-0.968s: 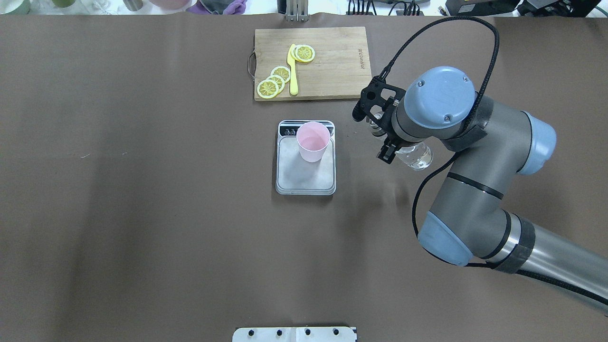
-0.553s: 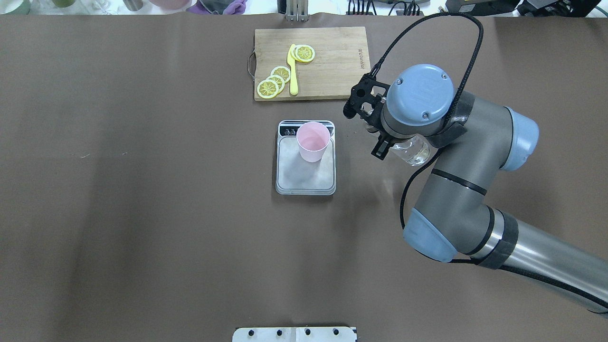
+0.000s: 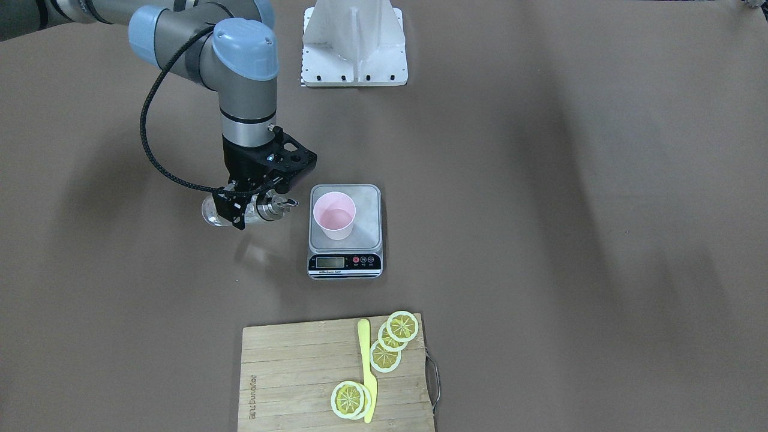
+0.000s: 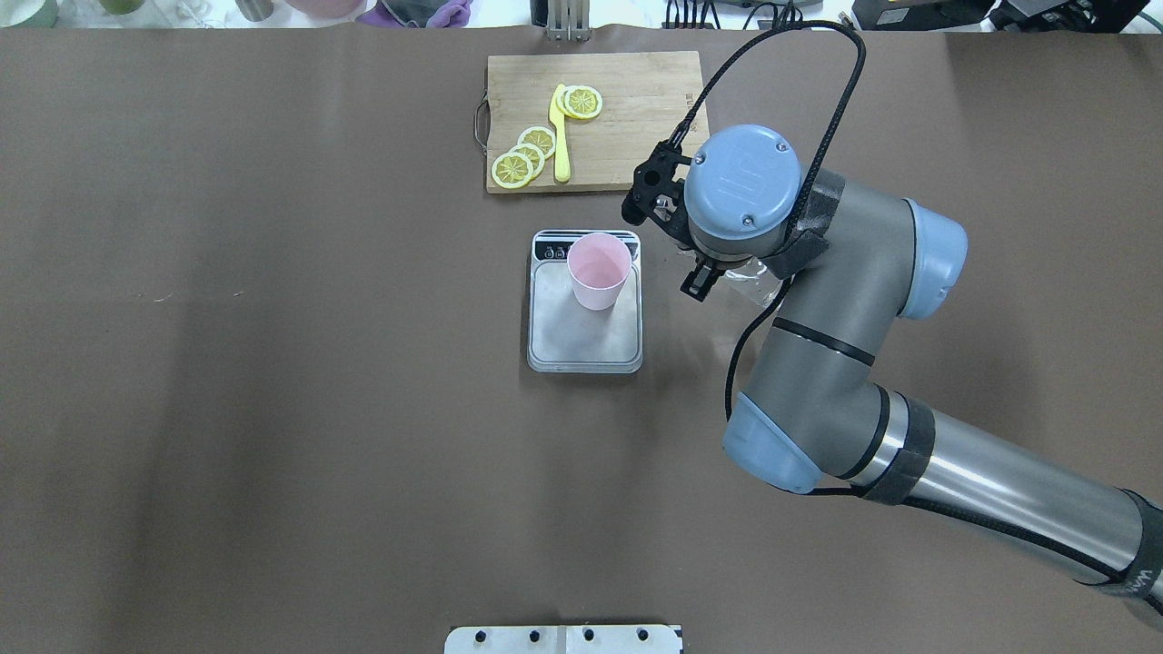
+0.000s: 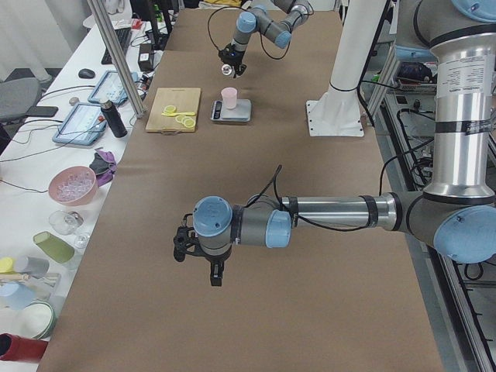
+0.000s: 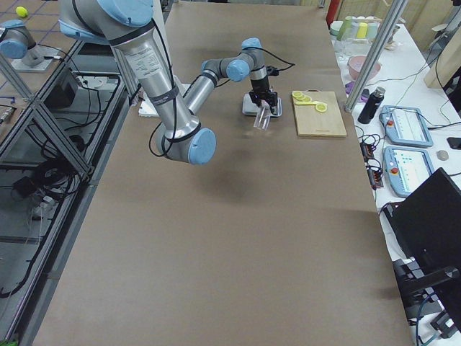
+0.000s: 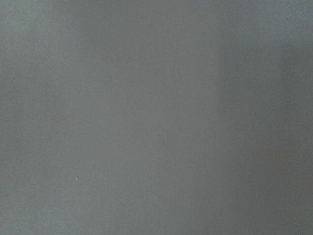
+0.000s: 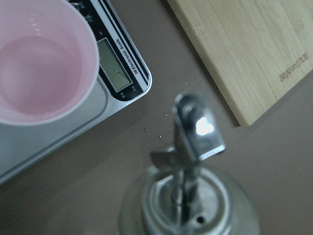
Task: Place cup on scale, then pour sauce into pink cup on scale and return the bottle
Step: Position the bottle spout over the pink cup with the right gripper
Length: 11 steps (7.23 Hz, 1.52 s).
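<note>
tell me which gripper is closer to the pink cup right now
Right. The right gripper, holding the bottle, hangs just beside the scale that carries the cup. The left gripper is far off along the table, toward the robot's left end.

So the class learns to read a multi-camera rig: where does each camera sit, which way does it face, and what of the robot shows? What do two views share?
Front-facing: across the table, facing the robot, steeply down; right arm, right gripper holding bottle.
Overhead: above the table, looking down; right arm.
Left: table's left end; left arm near, right far.
Right: right end; right arm near.
Left wrist: blank surface; no body.
Right wrist: past the bottle's spout toward cup, scale.
Front-facing and overhead share cup on scale.
</note>
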Tool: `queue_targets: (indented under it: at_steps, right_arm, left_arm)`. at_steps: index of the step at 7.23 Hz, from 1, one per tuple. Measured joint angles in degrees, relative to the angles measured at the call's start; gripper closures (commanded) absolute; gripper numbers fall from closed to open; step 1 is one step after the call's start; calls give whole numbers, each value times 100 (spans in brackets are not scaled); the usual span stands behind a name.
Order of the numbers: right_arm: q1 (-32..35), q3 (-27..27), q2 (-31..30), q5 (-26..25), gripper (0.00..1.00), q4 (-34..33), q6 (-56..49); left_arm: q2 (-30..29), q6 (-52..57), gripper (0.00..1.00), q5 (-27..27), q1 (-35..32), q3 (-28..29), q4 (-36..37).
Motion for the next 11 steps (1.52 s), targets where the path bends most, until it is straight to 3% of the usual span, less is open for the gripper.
queue_targets:
  at_steps: [6, 11]
  right_arm:
    - [-261, -70, 169, -399, 88, -607, 55]
    - [-303, -351, 443, -478, 88, -788, 78]
  left_arm:
    - [-18, 70, 0, 35, 5, 55, 60]
    - [-206, 254, 0, 394, 38, -84, 997]
